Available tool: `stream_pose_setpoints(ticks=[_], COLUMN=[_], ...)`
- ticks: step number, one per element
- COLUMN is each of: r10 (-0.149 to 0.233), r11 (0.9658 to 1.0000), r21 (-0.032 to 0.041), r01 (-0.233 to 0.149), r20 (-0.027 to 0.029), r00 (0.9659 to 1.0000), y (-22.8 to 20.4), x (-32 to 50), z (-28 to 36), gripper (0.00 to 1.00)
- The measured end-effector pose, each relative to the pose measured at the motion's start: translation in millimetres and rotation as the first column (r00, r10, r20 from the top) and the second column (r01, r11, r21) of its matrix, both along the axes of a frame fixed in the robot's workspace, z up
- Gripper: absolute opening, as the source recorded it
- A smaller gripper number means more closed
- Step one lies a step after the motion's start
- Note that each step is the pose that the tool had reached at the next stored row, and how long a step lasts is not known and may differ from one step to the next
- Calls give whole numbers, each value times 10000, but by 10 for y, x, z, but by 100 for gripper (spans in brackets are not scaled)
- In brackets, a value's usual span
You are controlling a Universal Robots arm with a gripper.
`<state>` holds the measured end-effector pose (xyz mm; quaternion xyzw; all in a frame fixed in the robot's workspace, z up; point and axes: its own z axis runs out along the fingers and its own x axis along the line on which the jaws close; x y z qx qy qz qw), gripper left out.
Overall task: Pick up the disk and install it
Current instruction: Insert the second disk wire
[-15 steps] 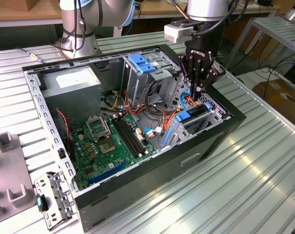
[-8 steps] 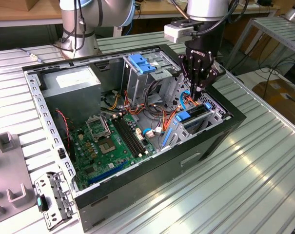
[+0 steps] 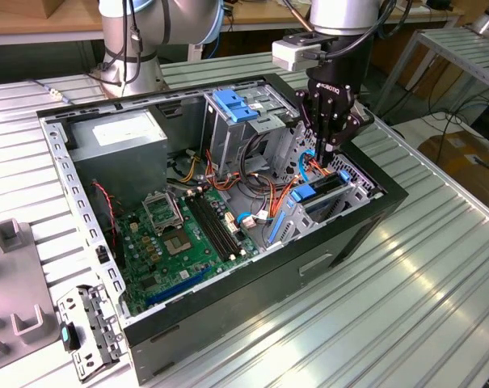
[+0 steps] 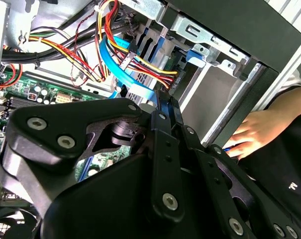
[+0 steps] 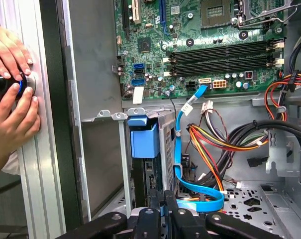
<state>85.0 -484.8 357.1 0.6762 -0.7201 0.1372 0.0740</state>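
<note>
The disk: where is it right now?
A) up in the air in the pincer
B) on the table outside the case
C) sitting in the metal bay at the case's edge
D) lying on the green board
C: in the exterior view the disk sits in the bay at the case's edge, right below the pincer.

Not much is reading clearly here tbh. In the exterior view, upper right of the frame, the hand [image 3: 326, 153] is carrying a short line of white lettering on its black body, just a maker's mark. The power supply [image 3: 119, 141], upper left, is wearing a white label with print too tiny to read. In the first wrist view, a white sticker [image 5: 138, 94] on the motherboard [image 5: 190, 40] isn't giving up any letters either.
</note>
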Motion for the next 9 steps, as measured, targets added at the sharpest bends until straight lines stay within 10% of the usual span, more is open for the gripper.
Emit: stream_pose_setpoints(ticks=[9], r10=[0], r11=[10000], r21=[0], r01=[0], r20=[8], r00=[10000], y=[0], x=[0], z=[0], gripper=[16])
